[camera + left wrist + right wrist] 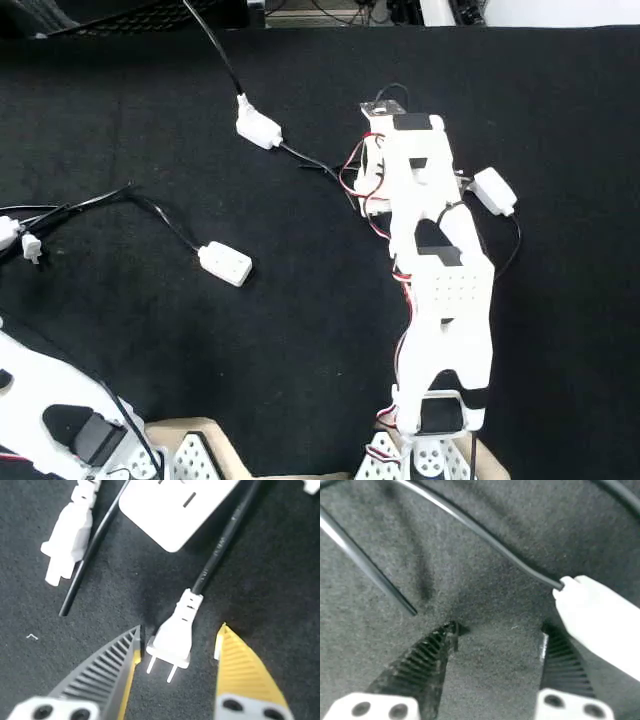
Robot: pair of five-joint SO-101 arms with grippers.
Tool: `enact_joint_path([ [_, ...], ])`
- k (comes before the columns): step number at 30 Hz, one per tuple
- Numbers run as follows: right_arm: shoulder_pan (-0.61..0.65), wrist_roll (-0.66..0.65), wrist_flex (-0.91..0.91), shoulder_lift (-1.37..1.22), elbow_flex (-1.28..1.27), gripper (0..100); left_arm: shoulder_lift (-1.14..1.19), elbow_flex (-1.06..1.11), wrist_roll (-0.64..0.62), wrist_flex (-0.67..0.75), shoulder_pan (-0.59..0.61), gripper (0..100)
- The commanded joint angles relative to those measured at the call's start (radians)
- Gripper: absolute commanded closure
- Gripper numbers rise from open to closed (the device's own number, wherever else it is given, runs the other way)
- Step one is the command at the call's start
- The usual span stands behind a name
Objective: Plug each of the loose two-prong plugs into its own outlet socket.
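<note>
In the left wrist view a white two-prong plug (172, 640) on a black cord lies on the black cloth, prongs toward the camera. My left gripper (180, 630) is open and straddles it, with a gap on each side. A white outlet socket (175, 505) lies just beyond, and a second white plug (67, 535) is off to one side. My right gripper (498, 629) is open over bare cloth, with a white socket body (600, 625) next to one finger. The high view shows sockets (258, 127), (225, 263), (495, 190) and a small plug (31, 246).
The right arm (440, 290) stretches up the middle-right of the black table (150, 350). The left arm (60, 420) sits at the bottom left corner. Black cords (150, 205) run across the left half and under the right arm; cords (470, 527) also cross ahead of the right gripper.
</note>
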State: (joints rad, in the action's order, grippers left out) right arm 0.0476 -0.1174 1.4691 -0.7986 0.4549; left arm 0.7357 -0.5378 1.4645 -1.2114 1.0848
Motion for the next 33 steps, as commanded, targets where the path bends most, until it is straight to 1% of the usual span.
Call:
enact_joint_path([
  [1,0.011,0.008,-0.028,-0.004,-0.007,74.7,0.043,-0.090,0.207,0.009,-0.012,76],
  [3,0.011,0.008,-0.028,-0.004,-0.007,74.7,0.074,-0.113,0.207,0.008,-0.015,77],
  [8,0.011,0.008,-0.028,-0.004,-0.007,74.7,0.104,-0.145,0.207,0.008,-0.015,89],
  [15,0.011,0.008,-0.028,-0.004,-0.007,74.7,0.100,-0.153,0.199,-0.005,-0.015,94],
  [17,0.011,0.008,-0.028,-0.004,-0.007,74.7,0.098,-0.177,0.199,-0.054,-0.012,94],
  [19,0.011,0.008,-0.028,-0.004,-0.007,74.7,0.098,-0.243,0.199,-0.137,-0.007,94],
  [24,0.011,0.008,-0.028,-0.004,-0.007,74.7,0.100,-0.506,0.203,-0.422,0.005,94],
  [27,0.011,0.008,-0.028,-0.004,-0.007,74.7,0.109,-0.670,0.193,-0.554,0.005,95],
  [29,0.012,0.005,-0.026,-0.004,-0.007,74.7,0.101,-0.711,0.120,-0.546,0.004,97],
  [33,0.012,0.002,-0.026,-0.004,-0.007,74.7,0.100,-0.753,-0.035,-0.546,-0.005,97],
])
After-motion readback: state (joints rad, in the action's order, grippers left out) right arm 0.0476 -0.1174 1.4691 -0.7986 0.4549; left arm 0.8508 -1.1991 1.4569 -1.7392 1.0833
